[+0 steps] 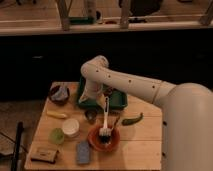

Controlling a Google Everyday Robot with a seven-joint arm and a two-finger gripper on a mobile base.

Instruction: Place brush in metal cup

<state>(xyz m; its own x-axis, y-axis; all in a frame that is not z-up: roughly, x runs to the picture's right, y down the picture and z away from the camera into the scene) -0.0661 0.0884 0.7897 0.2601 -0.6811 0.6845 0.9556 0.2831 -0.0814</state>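
Observation:
The brush (pixel 106 116) has a long white handle, and its dark bristle head rests in an orange-red bowl (pixel 93 140) at the table's front middle. The handle runs up towards the green tray (pixel 120 102). The metal cup (pixel 90 116), small and dull grey, stands just left of the handle, between the tray and the bowl. My gripper (pixel 98 102) hangs at the end of the white arm, over the tray's front left part. It is above the cup and close to the top of the brush handle. It is open, with nothing seen in it.
A white cup (pixel 70 126) and a pale green cup (pixel 56 135) stand left of the bowl. A banana (pixel 56 114) and a dark bowl (pixel 59 93) lie further back left. A blue sponge (pixel 83 151) and a brown block (pixel 42 154) sit at the front edge. A green pepper (pixel 132 120) lies to the right.

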